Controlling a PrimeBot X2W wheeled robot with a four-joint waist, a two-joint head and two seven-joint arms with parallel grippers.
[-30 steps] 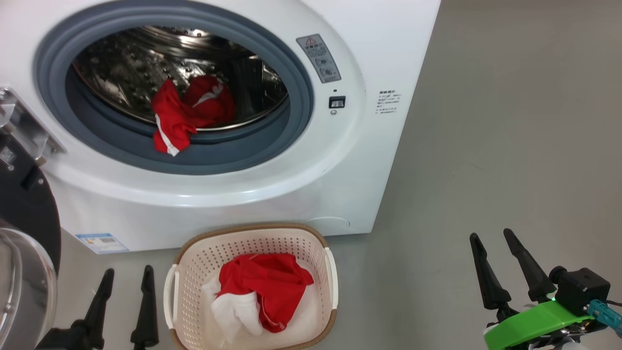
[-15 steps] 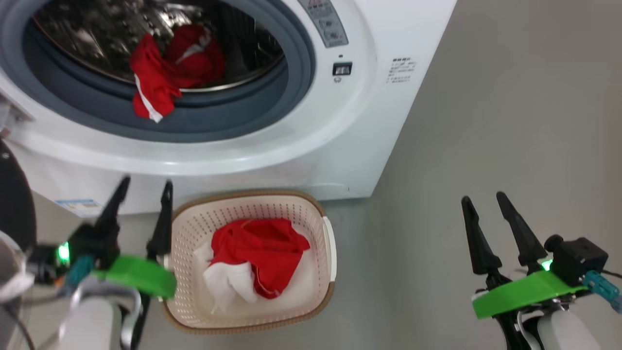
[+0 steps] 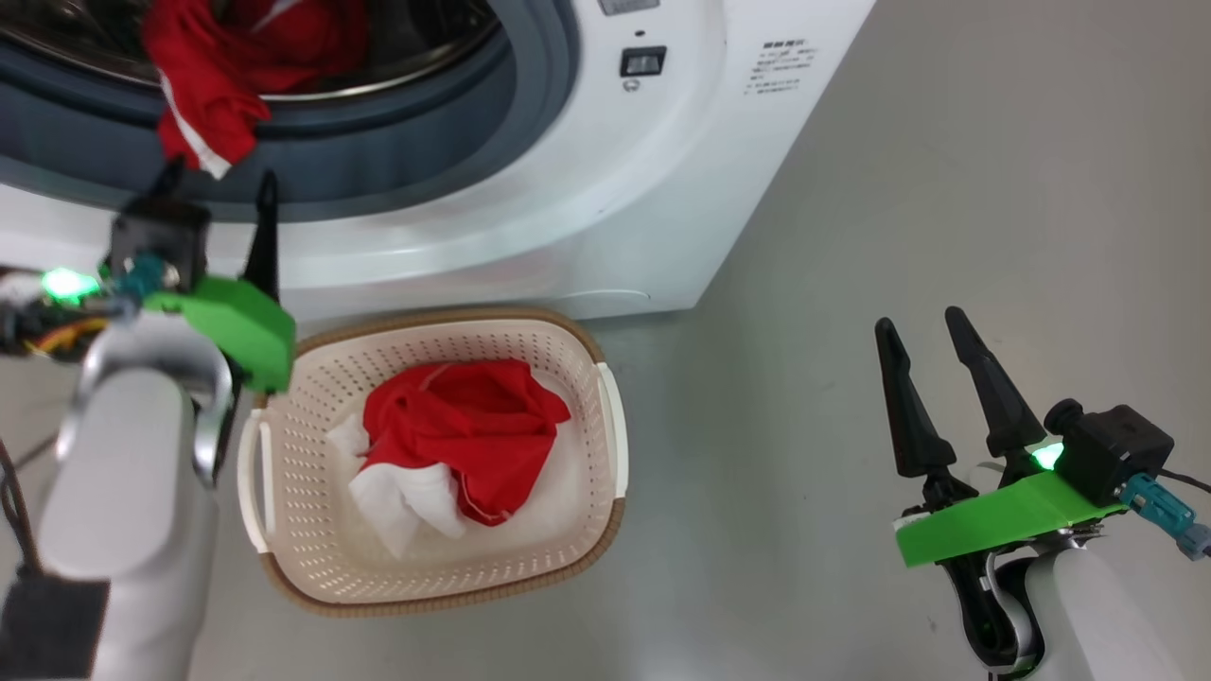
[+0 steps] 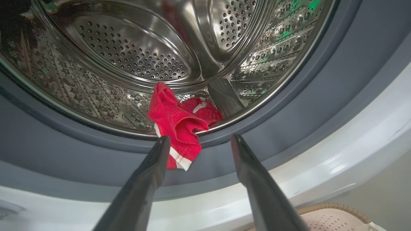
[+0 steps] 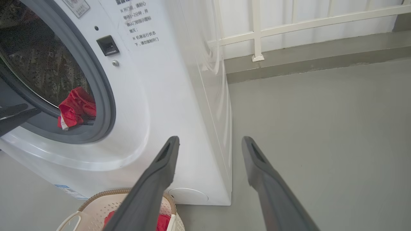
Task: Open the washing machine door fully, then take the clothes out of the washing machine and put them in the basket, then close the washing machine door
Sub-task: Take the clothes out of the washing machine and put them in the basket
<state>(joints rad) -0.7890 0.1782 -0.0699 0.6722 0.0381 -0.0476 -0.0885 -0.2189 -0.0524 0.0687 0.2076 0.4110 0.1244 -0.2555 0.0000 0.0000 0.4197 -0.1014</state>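
The left end effector [image 4: 200, 137] stands wide open and holds nothing, its two dark fingers pointing into the mouth of the washing machine [image 3: 605, 189]. Just ahead of its fingertips, nearer the left finger in the left wrist view, a red garment [image 4: 179, 123] with a white edge hangs over the lip of the drum [image 4: 128, 57] onto the grey gasket [image 4: 289, 106]. That finger's tip overlaps the cloth's lower corner in that view, but whether it touches cannot be told. More red fabric lies behind it on the bottom of the drum. Below and behind this end effector, on the floor [image 3: 946, 189] just in front of the machine, sits the basket [image 3: 293, 473], with a heap of red and white clothes [image 3: 464, 430] lying in it. The right end effector [image 3: 920, 318] is well apart, beyond the basket and past the machine's corner, above the grey floor. Its fingers are likewise spread wide with nothing between them. Beyond its tips in the right wrist view are the machine's white side and a pale railing [image 5: 257, 32].
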